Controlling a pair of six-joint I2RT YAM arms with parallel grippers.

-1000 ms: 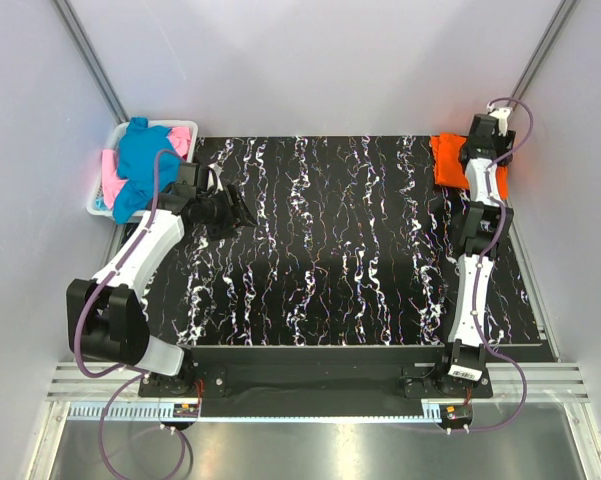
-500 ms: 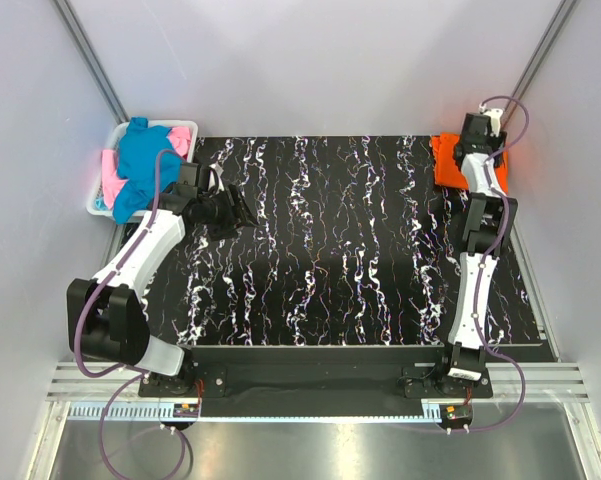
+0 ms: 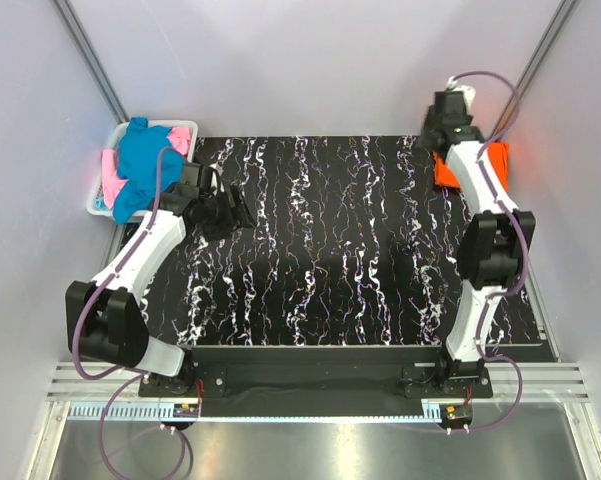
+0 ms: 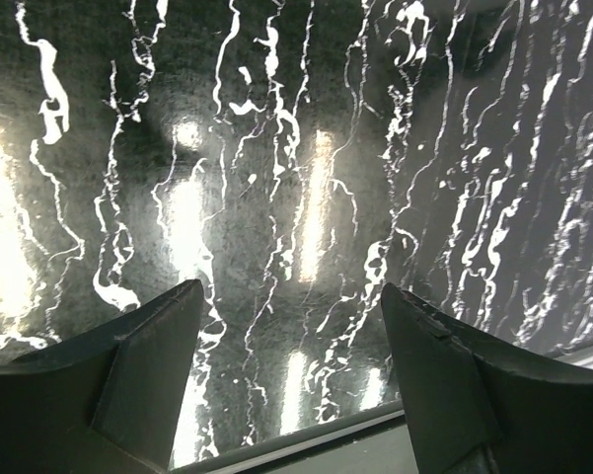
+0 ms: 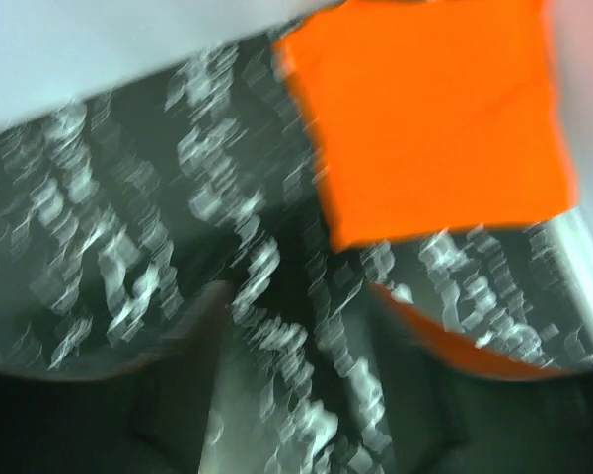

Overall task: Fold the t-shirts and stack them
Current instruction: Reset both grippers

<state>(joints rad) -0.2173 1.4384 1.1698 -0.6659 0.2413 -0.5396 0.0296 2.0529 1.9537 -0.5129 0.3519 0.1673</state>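
Note:
A folded orange t-shirt lies flat at the table's far right corner, and it fills the upper right of the blurred right wrist view. My right gripper hangs open above the shirt's left edge. Its fingers are apart with only table between them. A teal-blue t-shirt and a pink t-shirt lie crumpled in the white basket at the far left. Just right of the basket, my left gripper stands open and empty low over the bare table.
The black, white-veined table carries nothing else. The table's near edge shows as a strip in the left wrist view. Grey walls and slanted metal posts close in the back corners.
My right arm has lifted off the orange t-shirt and swung back and left, uncovering more of it. The left jaws have spread a little wider; that arm has barely moved.

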